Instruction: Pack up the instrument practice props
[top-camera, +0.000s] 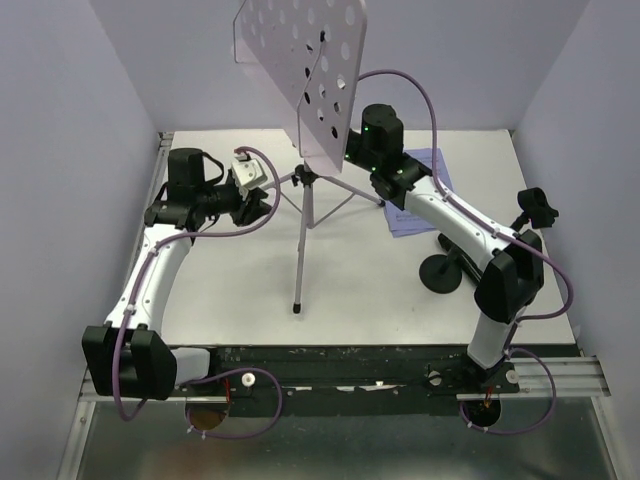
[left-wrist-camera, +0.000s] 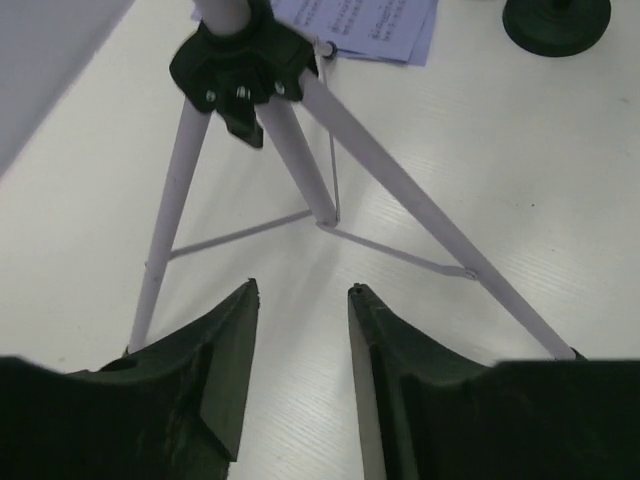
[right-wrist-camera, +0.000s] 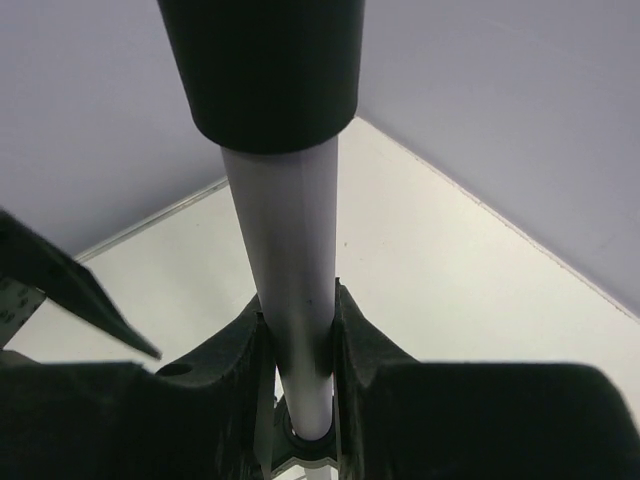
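Gripper check first: right gripper (right-wrist-camera: 298, 300) pinching the silver tripod pole (right-wrist-camera: 290, 250) just below a black sleeve (right-wrist-camera: 265, 70), both fingers pressed against the tube. Left gripper (left-wrist-camera: 302, 290) partly open, nothing between the fingers, hovering well above the table and aimed at the tripod's thin legs and black leg hub (left-wrist-camera: 245, 65); no contact with either.

Stand is upright near the middle of the table (top-camera: 380, 300), legs fully splayed, lilac perforated plate (top-camera: 310, 60) on top and tilted. Judged progress: early. Nothing looks packed; stand not folded, plate not taken off. Likely step in hand: right arm steadies the pole while the left goes for the hub or legs to collapse them.

Left to do, as far as seen:
- Pale lilac sheet-music pages (top-camera: 425, 165) lie flat on the table, partly under the right arm.
- One black round-based clip holder (top-camera: 443, 272) stands just beside the right forearm.
- A second black clip (top-camera: 535, 205) shows further right, its base hidden by the arm.
- Teal microphone not visible in any view.
- No box or bag visible, so cannot tell where things go.

In the way: right forearm lies across the pages and crowds the clip holder. The splayed legs sit between the two arms, and the big plate blocks the overhead view of the right gripper.
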